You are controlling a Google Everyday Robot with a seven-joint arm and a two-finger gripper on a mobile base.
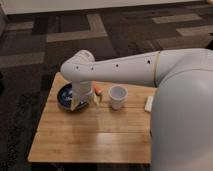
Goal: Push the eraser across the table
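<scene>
One table [90, 135] is counted. On it are counted one white cup [117, 96], one dark plate [62, 97] left of the cup, one flat white block [149, 103] right of the cup, and one small orange item [97, 90] just beside the cup. One gripper [76, 103] is counted, over the plate, left of the cup.

Pale wooden planks on the tabletop [90, 135], dark blue plate [61, 99], white cup [117, 96], white arm [120, 70], pincer [76, 104] high over the plate, dark carpet [50, 30] striped grey.

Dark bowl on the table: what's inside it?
The bowl shows blue and whitish patches inside on its left; the gripper hangs over its right side, covering the rest.
</scene>
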